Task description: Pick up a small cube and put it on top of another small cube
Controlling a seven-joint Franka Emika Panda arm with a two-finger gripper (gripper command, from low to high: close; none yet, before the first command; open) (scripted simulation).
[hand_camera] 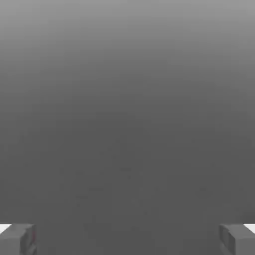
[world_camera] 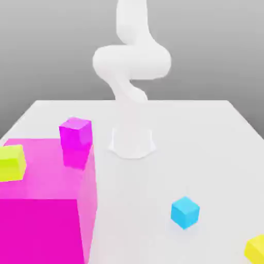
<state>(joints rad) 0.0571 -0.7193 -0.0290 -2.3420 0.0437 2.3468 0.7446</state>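
Nearest to us in the exterior view stands a big magenta block (world_camera: 44,206), which takes up the lower corner on the exterior view's left and rises well above the white worktop (world_camera: 206,149). We see the worktop spread away from us to a grey backdrop, with its bare surface wide on the exterior view's right.

Behind the block, toward the middle of the worktop, we see the white arm (world_camera: 131,67) rise from its round base, bend into a thick elbow and run up out of the picture.

On top of the big block we find two small cubes. One is a magenta cube (world_camera: 76,133) at the block's far corner, close to the arm's base. We see a yellow cube (world_camera: 11,163) at the block's edge on the exterior view's left, partly cut off by the frame.

Down on the worktop, we see the small cyan cube (world_camera: 185,212) lying alone on the exterior view's right, well apart from the big block and from the arm's base. Another yellow cube (world_camera: 256,248) lies near it, at the corner of the picture.

From the hand view we see the hand (hand_camera: 127,239) with its two grey fingertips (hand_camera: 17,239) set wide apart, nothing between them, against a plain grey background.
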